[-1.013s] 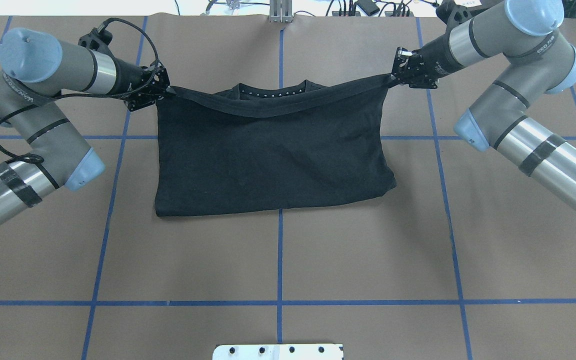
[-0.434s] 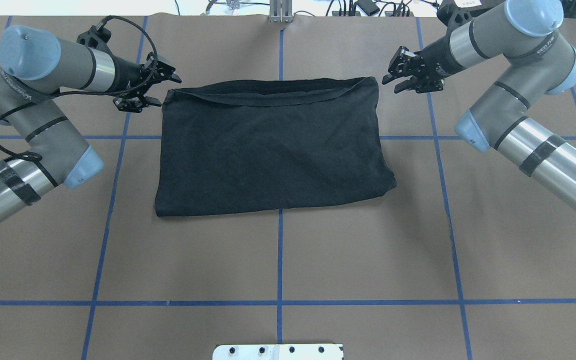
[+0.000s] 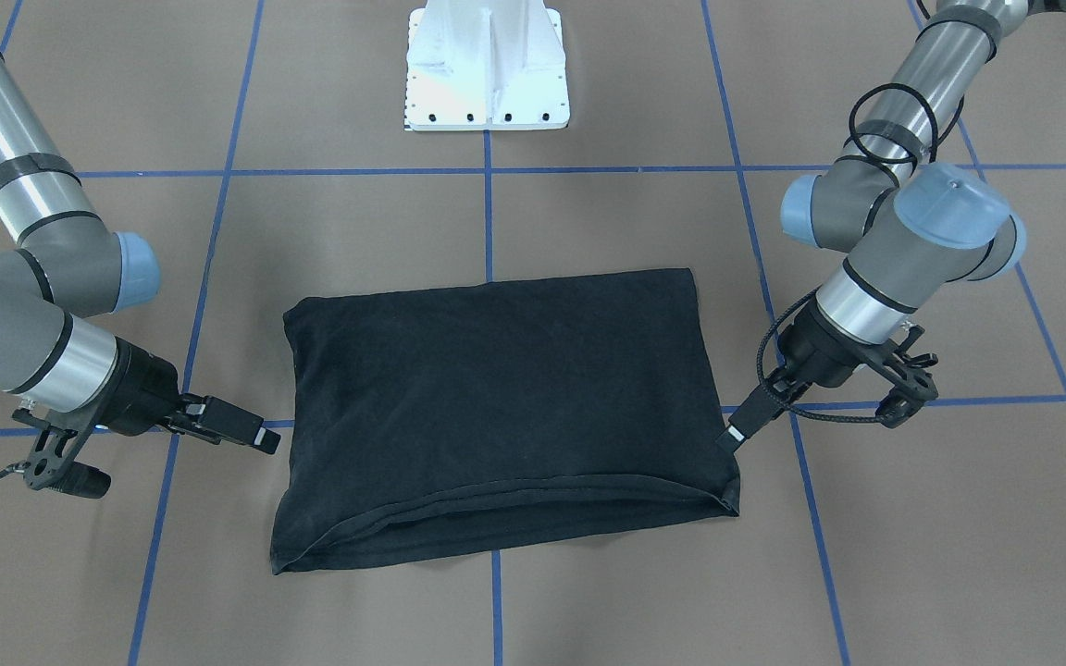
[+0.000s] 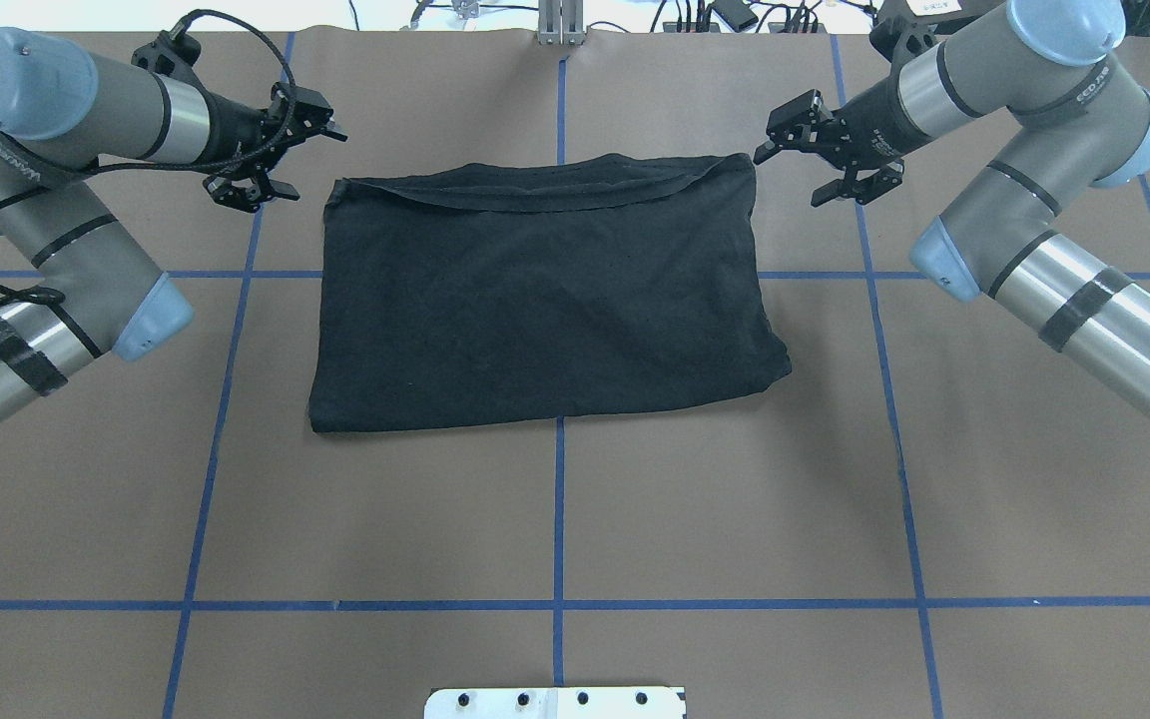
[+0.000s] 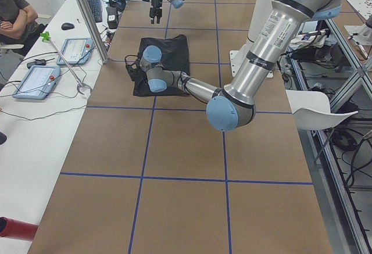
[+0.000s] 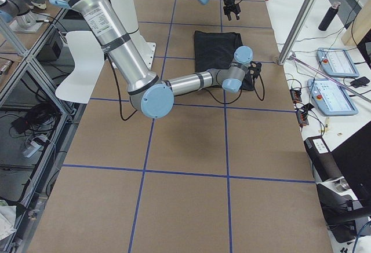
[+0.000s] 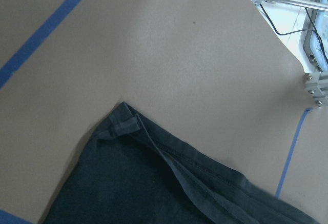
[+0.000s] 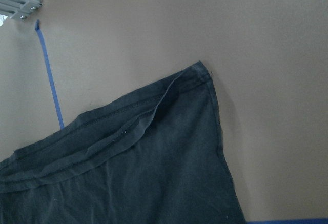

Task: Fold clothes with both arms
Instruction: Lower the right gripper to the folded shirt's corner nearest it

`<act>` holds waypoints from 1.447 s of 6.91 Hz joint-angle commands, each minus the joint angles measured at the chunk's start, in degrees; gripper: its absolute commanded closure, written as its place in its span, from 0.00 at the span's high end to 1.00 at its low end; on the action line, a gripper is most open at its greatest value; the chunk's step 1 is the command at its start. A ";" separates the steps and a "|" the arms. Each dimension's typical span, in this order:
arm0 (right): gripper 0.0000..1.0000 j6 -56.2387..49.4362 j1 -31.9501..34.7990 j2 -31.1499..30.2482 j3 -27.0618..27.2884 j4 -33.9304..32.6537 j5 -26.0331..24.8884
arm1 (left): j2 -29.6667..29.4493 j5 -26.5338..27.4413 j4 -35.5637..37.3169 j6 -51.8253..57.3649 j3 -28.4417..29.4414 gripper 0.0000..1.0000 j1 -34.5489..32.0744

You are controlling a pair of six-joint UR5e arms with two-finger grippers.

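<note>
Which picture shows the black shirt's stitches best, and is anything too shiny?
Wrist views: sharp and close, the shirt looks washed-out grey-blue and its hem stitches show. Overhead view: shirt nearly flat black, folds faint; the picture's top edge is blown-out white. Front-facing view: the white base glares brightest.

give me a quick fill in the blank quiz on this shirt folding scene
1. The folded T-shirt lying on the table is ____ in colour.
2. The left end effector and the right end effector both have their fingers ____.
3. The T-shirt is held by ____ end effector.
4. The lines taped across the table are ____.

Missing words: black; open; neither; blue
</note>
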 commanded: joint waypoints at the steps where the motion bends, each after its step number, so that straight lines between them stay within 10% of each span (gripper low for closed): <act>1: 1.00 4.67 -2.04 -2.72 2.40 -0.26 2.58 | 0.44 -0.11 0.17 0.01 -1.99 1.00 -0.60; 7: 0.99 7.16 -12.78 -11.26 9.44 -0.26 -0.93 | 3.78 0.24 6.23 -0.08 -12.82 1.00 -0.60; 8: 0.87 7.16 -13.05 -11.18 9.45 -0.26 -1.20 | 3.79 0.33 6.23 -0.08 -12.73 1.00 -0.60; 10: 0.11 7.07 -12.87 -11.70 9.79 -0.26 -1.20 | 3.79 0.33 6.23 -0.08 -12.73 1.00 -0.60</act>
